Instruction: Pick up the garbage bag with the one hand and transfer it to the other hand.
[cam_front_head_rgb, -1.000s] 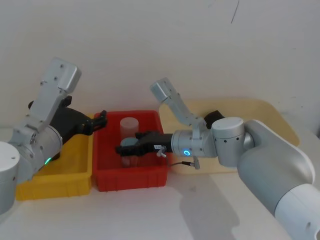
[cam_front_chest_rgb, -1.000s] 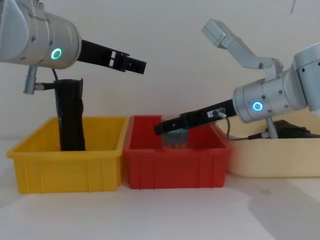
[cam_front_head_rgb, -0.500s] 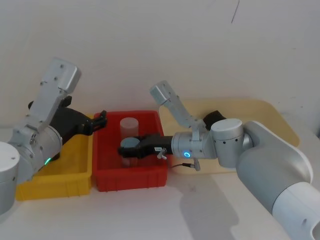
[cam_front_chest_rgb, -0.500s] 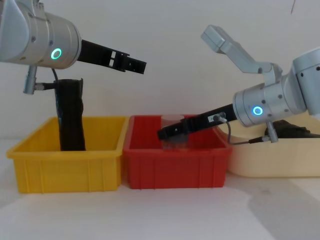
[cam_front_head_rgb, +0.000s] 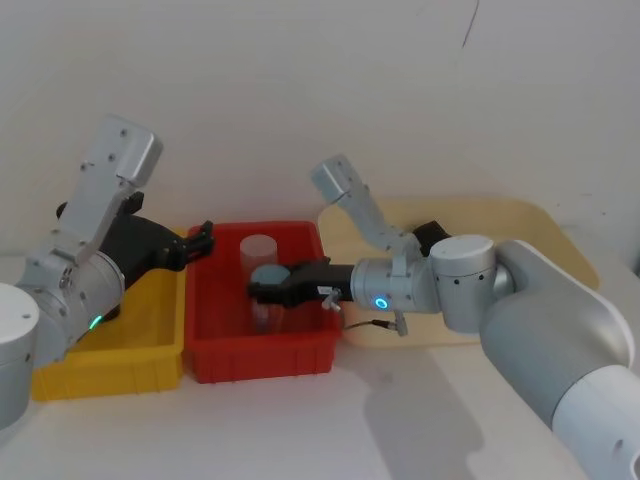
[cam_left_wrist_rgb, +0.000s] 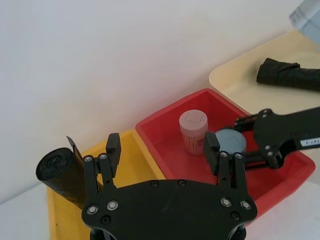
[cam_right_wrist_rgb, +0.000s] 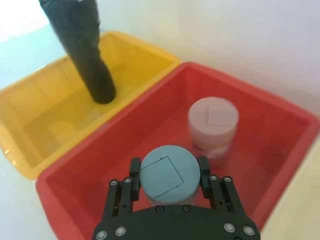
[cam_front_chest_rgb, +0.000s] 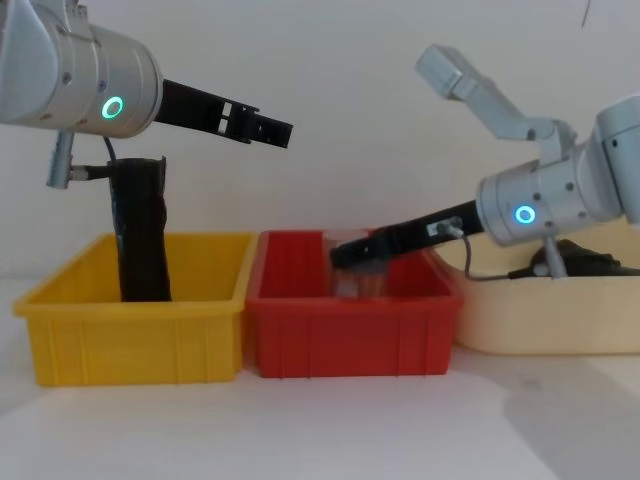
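My right pincer (cam_right_wrist_rgb: 169, 186) grips a blue-lidded jar (cam_right_wrist_rgb: 168, 173) in the red bin (cam_right_wrist_rgb: 280, 165); my left pincer (cam_left_wrist_rgb: 163, 156) hangs open above the yellow bin (cam_left_wrist_rgb: 131, 165)

Left arm, green ring, raised at scene's left, reaching forward and right; left gripper (cam_front_chest_rgb: 272, 130) high, fingers (cam_left_wrist_rgb: 113, 150) spread apart, nothing between them. Right arm, blue ring, stretches from right toward centre, angled downward; right gripper (cam_front_head_rgb: 268, 288) low, fingers (cam_right_wrist_rgb: 134, 172) closed against sides of round grey-blue cylinder (cam_right_wrist_rgb: 167, 172).
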